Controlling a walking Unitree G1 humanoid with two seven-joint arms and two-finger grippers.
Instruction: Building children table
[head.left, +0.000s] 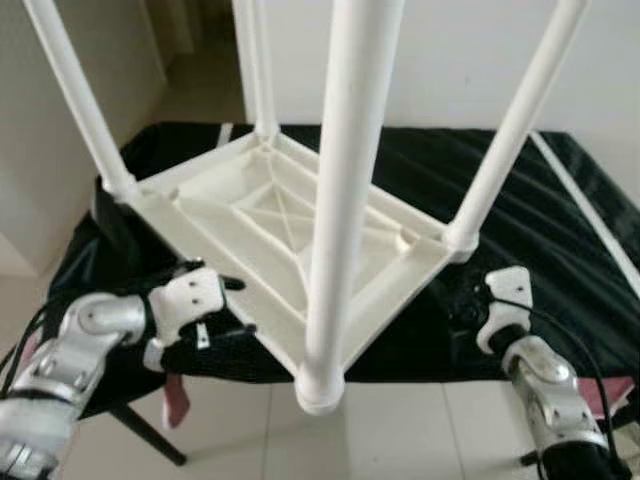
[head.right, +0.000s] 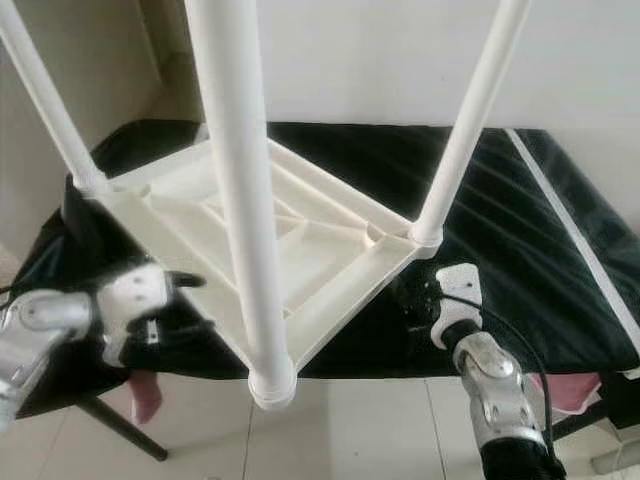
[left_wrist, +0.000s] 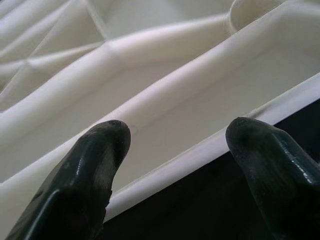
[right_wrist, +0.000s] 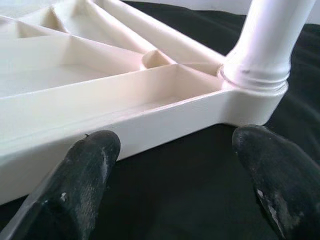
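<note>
A white plastic children's table (head.left: 290, 225) lies upside down on a black-covered surface (head.left: 530, 230), its ribbed underside up. Several white legs stand in its corners; the nearest leg (head.left: 340, 190) rises toward the camera and its corner overhangs the front edge. My left gripper (head.left: 238, 306) is open at the table's front-left rim, fingers (left_wrist: 95, 165) straddling the rim (left_wrist: 200, 155) without closing on it. My right gripper (head.left: 462, 300) is open by the front-right side, just short of the right corner leg socket (right_wrist: 257, 75); one fingertip (right_wrist: 87, 165) shows near the side wall.
The black cloth (head.right: 520, 220) drapes over a low stand above a white tiled floor (head.left: 400, 430). A white strip (head.left: 590, 215) runs along the cloth at the right. Pink fabric (head.left: 175, 400) hangs below the front edge. A white wall (head.left: 450, 60) stands behind.
</note>
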